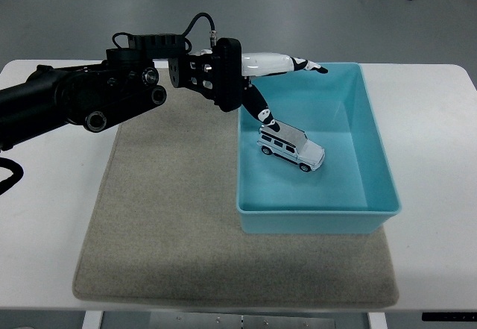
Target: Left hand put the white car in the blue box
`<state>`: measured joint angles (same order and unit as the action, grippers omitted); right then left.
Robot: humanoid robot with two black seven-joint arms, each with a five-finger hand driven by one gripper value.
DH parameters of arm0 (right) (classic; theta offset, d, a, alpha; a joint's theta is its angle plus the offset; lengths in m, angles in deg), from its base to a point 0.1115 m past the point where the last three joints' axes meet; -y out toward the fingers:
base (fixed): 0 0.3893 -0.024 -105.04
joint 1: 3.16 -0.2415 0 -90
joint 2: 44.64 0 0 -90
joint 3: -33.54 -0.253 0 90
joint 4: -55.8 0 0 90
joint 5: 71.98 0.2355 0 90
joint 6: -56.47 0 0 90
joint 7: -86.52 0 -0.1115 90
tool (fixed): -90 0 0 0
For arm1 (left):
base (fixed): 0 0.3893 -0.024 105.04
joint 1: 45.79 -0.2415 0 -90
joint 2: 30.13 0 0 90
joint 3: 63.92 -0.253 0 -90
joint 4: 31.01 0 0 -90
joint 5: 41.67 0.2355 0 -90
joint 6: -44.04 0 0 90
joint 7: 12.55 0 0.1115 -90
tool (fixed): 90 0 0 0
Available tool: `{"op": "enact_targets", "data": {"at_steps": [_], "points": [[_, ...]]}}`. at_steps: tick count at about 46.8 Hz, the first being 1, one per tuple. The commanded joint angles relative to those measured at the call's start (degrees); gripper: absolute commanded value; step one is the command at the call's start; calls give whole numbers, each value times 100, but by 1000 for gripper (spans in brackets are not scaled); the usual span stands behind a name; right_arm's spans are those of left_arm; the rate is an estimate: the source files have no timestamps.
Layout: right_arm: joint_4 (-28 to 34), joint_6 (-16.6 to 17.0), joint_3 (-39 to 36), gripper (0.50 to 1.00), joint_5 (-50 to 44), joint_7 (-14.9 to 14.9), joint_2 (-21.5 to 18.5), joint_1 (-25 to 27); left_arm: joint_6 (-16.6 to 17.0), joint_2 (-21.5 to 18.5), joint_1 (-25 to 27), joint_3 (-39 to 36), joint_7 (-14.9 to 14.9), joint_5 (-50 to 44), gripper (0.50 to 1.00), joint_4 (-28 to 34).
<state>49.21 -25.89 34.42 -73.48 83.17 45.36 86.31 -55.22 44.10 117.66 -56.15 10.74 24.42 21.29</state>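
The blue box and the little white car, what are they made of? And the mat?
The blue box looks like smooth plastic: even colour, soft shine, rounded rim. The white car looks glossy, maybe painted metal or plastic; hard to tell. The mat looks like beige felt or carpet: dull and fuzzy.

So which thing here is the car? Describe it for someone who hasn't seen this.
Find the blue box at the right of the beige mat on the table. The car stands inside on its floor, just under the left hand. It is the only thing in the box.
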Motion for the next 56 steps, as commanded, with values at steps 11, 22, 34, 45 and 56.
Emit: {"op": "enact_targets", "data": {"at_steps": [11,22,34,45,56], "points": [[0,0,0,936,0,1,0,0,-304,-523,-49,111,-17,-3117,1000,-255],[0,0,0,936,0,1,0,0,-1542,-1402,-269,172,-438,-5288,999,-396],[0,0,0,936,0,1,0,0,-2431,-1868,-980,682,-1686,-7398,999,-475],[0,0,0,936,0,1,0,0,-2440,-1956,-2009,1964,-2548,-8261,999,-492],[0,0,-26,936,9,1,0,0,-2449,-1947,-2282,2379,-2566,-8208,999,-484]]}}
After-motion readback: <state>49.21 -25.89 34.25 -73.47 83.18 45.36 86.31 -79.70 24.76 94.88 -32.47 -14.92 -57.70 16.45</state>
